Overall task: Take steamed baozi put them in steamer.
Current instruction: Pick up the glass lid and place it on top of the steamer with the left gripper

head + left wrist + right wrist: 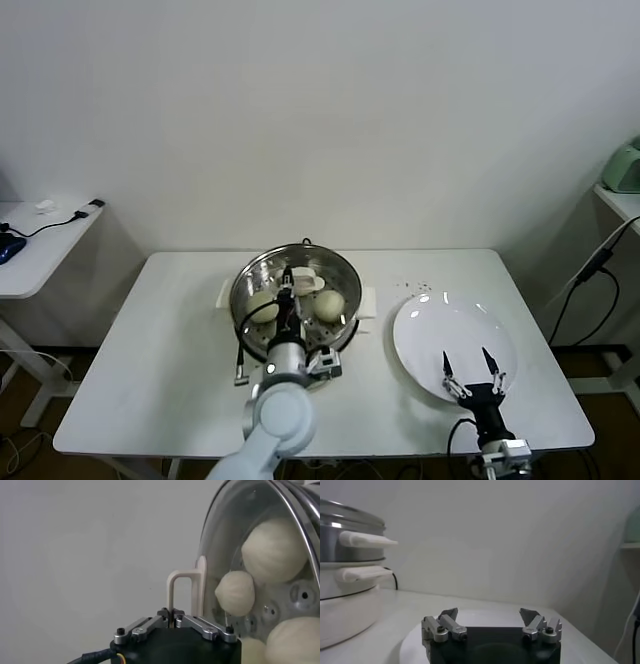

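Note:
The steamer, a shiny steel pot on a white base, stands at the table's middle. Cream-white baozi lie on its perforated tray, another beside the arm. My left gripper hangs over the pot, shut on the white handle of the glass lid, which rests on the pot. Through the glass four baozi show in the left wrist view. My right gripper stands open and empty over the white plate.
The plate is bare, to the right of the steamer. A few dark specks lie behind it. A side table with cables stands far left. A shelf with a green object and a hanging cable is far right.

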### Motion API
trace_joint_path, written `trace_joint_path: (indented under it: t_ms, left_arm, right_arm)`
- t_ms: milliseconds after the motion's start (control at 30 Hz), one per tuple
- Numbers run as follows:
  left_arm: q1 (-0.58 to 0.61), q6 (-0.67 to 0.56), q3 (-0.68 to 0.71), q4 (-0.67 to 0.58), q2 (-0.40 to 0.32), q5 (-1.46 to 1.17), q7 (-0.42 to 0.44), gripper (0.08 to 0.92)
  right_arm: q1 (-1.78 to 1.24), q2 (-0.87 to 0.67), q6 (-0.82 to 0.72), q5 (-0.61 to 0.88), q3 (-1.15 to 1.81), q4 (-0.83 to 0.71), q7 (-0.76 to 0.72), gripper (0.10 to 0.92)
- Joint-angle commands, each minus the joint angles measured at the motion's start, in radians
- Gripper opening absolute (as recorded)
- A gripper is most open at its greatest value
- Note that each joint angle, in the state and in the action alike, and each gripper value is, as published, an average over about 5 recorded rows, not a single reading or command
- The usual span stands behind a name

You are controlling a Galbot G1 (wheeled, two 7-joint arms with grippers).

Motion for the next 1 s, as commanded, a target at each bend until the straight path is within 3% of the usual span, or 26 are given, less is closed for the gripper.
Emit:
trace_joint_path:
  t_ms: [33,567,833,1000]
  left_arm:
    - [-0.007,-0.003,-0.004,0.042,-0.006,0.035,-0.030,0.132]
    - [-0.002,-0.019,0.009,0.009,0.003,0.030,-0.003,0.149]
    - [0.030,-0.018,0.026,-0.127,0.032,-0.095,0.003,0.363]
    - [0.090,-0.056,-0.003,-0.221,0.057,-0.228,-0.060,0.510]
  right_arm:
    - [0.002,0.007,0.012,-0.004,0.002,-0.004,0.011,0.823]
    - [-0.001,0.004,0.009,-0.003,0.004,-0.004,0.003,0.823]
    - [0.000,0.002,-0.008,-0.003,-0.002,0.006,-0.004,0.823]
    - [0.005,0.007,-0.020,-0.005,-0.011,0.007,-0.002,0.823]
